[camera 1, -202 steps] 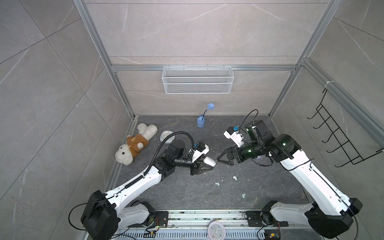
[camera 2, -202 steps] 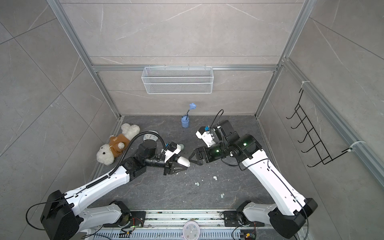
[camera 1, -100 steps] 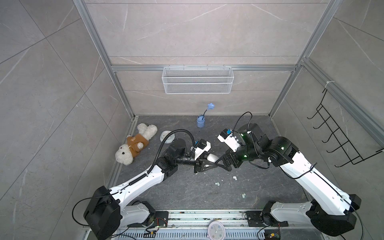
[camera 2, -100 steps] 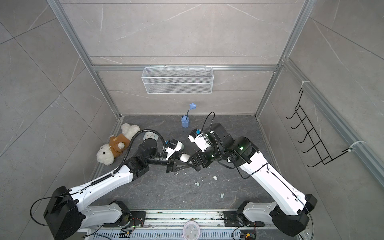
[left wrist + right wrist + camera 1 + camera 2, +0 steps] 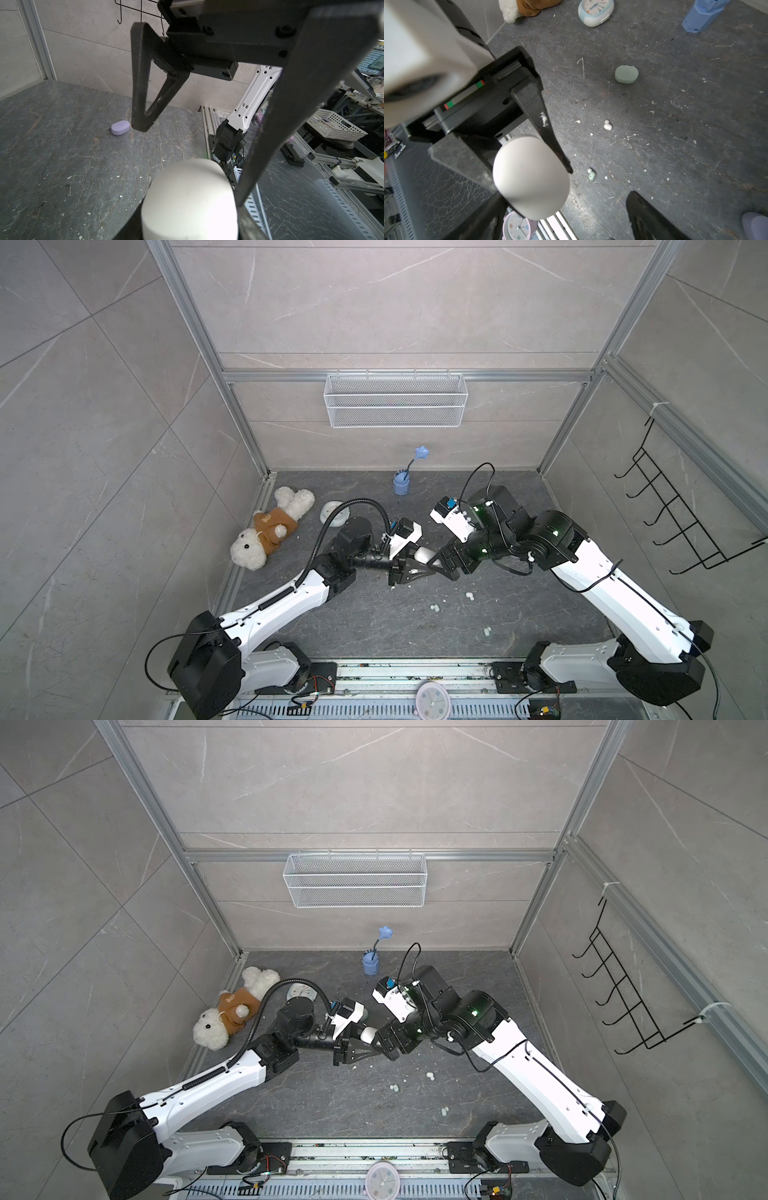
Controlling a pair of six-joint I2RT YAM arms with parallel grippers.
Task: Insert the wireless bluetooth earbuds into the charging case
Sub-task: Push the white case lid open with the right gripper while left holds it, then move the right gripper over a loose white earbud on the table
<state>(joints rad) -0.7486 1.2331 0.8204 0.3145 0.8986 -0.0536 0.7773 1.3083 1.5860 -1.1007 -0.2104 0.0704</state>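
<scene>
My left gripper [image 5: 409,563] is shut on a smooth white charging case [image 5: 424,554] [image 5: 367,1033], held above the middle of the floor. In the left wrist view the case [image 5: 189,197] fills the space between my fingers. My right gripper [image 5: 436,564] [image 5: 562,224] is open, with one finger [image 5: 143,87] on each side of the case [image 5: 529,180]. One finger runs close along the case's edge. Loose earbuds lie on the floor below: a white one [image 5: 607,125], a mint one [image 5: 591,174], and another small pale one [image 5: 469,595] [image 5: 435,608] [image 5: 486,630].
A mint case [image 5: 626,74] and a lavender case [image 5: 120,128] lie shut on the floor. A plush bear [image 5: 266,531], a white clock [image 5: 334,517] and a blue vase [image 5: 402,483] sit towards the back. A pink clock [image 5: 432,699] lies on the front rail.
My right gripper has turned but barely shifted, and its open jaws straddle the white case. The left gripper has kept its grip and barely moved.
</scene>
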